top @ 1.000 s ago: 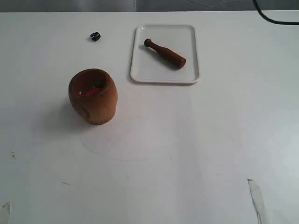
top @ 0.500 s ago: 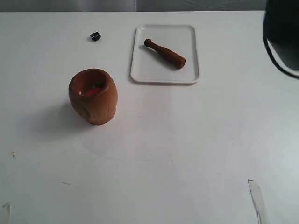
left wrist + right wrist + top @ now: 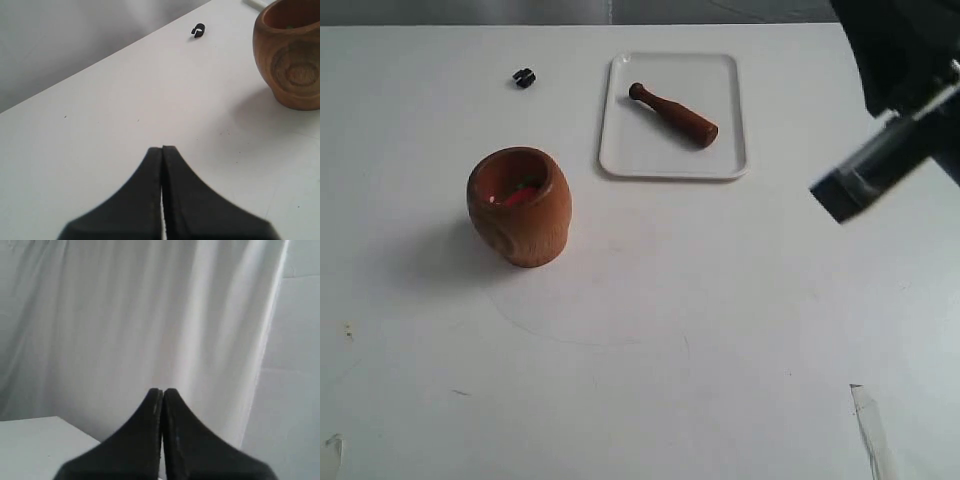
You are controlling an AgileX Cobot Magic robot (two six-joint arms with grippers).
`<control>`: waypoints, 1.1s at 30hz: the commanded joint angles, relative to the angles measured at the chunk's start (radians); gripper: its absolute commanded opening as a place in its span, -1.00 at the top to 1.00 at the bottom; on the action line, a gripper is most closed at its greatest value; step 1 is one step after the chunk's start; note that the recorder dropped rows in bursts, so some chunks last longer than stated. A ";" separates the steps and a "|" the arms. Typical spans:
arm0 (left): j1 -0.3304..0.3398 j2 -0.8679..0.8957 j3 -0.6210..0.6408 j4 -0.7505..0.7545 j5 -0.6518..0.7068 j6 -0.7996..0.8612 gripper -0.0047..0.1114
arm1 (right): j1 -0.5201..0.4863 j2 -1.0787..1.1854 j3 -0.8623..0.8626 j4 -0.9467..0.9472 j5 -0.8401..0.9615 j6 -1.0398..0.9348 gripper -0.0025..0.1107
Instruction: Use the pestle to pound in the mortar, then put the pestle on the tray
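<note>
Only exterior view: pestle [image 3: 673, 115] on tray [image 3: 655, 157]

Setting. A matt white table [image 3: 640, 340] fills nearly the whole exterior view. Beyond the table's far edge runs a narrow grey band of backdrop [image 3: 470, 10], crossed by one vertical seam. The tabletop carries a faint curved scuff line [image 3: 580, 338] near its middle, a few dark specks, and two scraps of clear tape [image 3: 868, 425] at its near edge, one towards each corner. The right wrist view shows a pale grey-white curtain [image 3: 125, 315] hanging in soft vertical folds behind a corner of the table, with a smooth pale wall panel [image 3: 297, 330] beside it. Light is diffuse; shadows on the table are soft-edged.
</note>
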 commanded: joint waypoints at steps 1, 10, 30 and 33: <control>-0.008 -0.001 0.001 -0.007 -0.003 -0.008 0.92 | -0.009 -0.151 0.115 -0.069 0.021 0.107 0.96; -0.008 -0.001 0.001 -0.007 -0.003 -0.008 0.92 | -0.009 -0.476 0.279 -0.142 0.208 0.267 0.96; -0.008 -0.001 0.001 -0.007 -0.003 -0.008 0.92 | -0.009 -0.760 0.279 -0.082 0.943 0.435 0.96; -0.008 -0.001 0.001 -0.007 -0.003 -0.008 0.92 | -0.009 -0.760 0.279 -0.037 0.995 0.452 0.96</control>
